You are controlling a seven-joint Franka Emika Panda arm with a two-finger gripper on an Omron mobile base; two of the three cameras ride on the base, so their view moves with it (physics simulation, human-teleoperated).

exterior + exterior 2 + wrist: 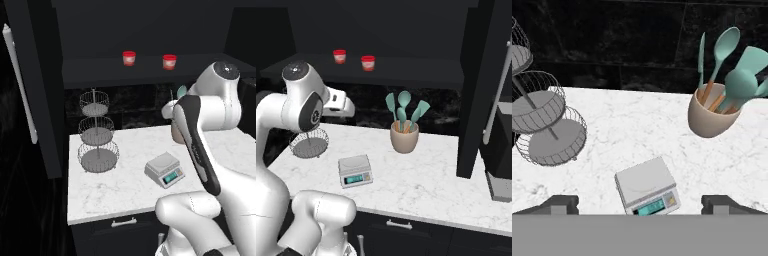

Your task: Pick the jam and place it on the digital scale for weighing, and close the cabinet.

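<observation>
Gripper fingers spread wide, empty, arm raised w/ hand angled down over digital scale.

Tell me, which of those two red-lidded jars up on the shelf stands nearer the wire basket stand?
The left jar in the left base view. It stands almost above the wire basket stand, while the other jar stands further right along the shelf, over the digital scale.
</observation>
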